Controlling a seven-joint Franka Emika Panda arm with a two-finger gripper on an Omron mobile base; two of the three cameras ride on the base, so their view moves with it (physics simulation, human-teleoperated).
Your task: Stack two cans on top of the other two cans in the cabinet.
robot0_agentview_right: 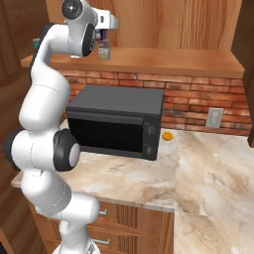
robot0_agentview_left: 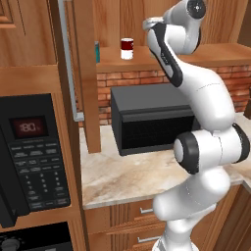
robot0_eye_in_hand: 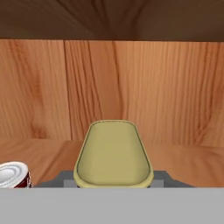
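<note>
While hand (robot0_eye_in_hand: 113, 183) grips yellow-topped rounded rectangular tin (robot0_eye_in_hand: 113, 153), upright, above thick wooden shelf (robot0_eye_in_hand: 183, 162) of brown wall cabinet, red-and-white tin (robot0_eye_in_hand: 13, 175) stands low and left of it. One held, one red-white, one teal tin (robot0_agentview_left: 97, 51) far left; fourth can unclear.

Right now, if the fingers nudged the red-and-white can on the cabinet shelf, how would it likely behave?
The red-and-white can stands upright, so a low nudge would probably slide it along the wooden shelf, not tip it. If toppled, its round body would likely roll. Its silver lid suggests stiff metal.
</note>
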